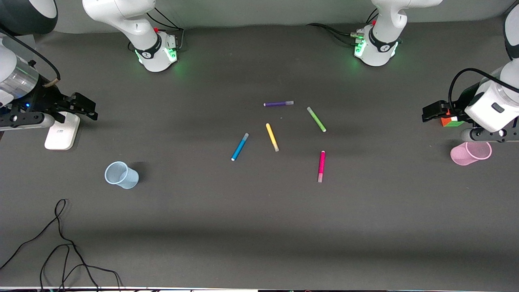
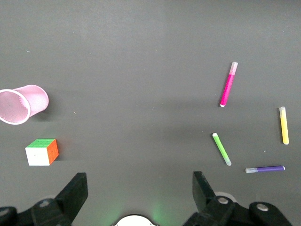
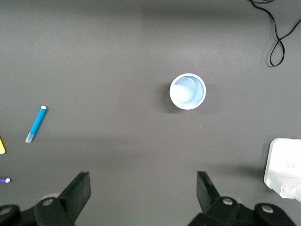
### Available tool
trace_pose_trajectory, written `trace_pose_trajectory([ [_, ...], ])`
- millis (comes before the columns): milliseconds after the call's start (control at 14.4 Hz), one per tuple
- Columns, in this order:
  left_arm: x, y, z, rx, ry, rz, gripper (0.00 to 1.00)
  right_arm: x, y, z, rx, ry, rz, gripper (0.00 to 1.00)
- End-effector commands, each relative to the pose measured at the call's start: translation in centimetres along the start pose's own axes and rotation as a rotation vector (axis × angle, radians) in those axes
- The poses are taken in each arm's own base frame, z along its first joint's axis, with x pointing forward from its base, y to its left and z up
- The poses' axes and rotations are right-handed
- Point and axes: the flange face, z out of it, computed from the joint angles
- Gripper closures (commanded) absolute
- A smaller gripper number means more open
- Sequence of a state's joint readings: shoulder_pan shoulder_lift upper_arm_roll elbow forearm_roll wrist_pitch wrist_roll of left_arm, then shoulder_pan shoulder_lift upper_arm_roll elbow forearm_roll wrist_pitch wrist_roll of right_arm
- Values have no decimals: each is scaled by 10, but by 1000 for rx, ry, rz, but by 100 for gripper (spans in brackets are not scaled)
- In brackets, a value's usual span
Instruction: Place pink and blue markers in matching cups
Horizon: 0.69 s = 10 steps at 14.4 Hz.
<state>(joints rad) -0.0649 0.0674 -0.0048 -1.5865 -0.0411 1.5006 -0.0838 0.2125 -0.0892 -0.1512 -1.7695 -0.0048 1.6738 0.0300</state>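
I see both arms waiting at their own ends of the dark grey counter, neither carrying anything. The left claw hangs with its fingers spread wide over the counter near the small multicoloured puzzle cube. The right claw is likewise spread wide, hovering over bare counter near the flat white plastic box.

The slim bright blue marker with a pale grey end lies flat near the middle of the counter, just beside the yellow felt-tip pen. The magenta marker with a pale pink end lies flat too, nearer the front camera than the green pen. The purple pen lies farthest from that camera of the five.

The small translucent pale blue plastic cup stands upright toward the right arm's end, well apart from the pens. The translucent pink plastic cup stands toward the left arm's end, near the cube. A loose black cable trails along the counter's edge nearest the front camera.
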Motion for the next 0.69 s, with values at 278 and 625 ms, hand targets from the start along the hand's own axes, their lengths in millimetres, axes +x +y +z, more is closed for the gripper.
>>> trace_pose_trajectory([
  [278,-1,22,-3,1,1,19,1,4,-3,-1,4,-7,-11,0],
  [625,-3,50,0,8,3,-16,1,19,-34,14,-6,-28,-32,0],
])
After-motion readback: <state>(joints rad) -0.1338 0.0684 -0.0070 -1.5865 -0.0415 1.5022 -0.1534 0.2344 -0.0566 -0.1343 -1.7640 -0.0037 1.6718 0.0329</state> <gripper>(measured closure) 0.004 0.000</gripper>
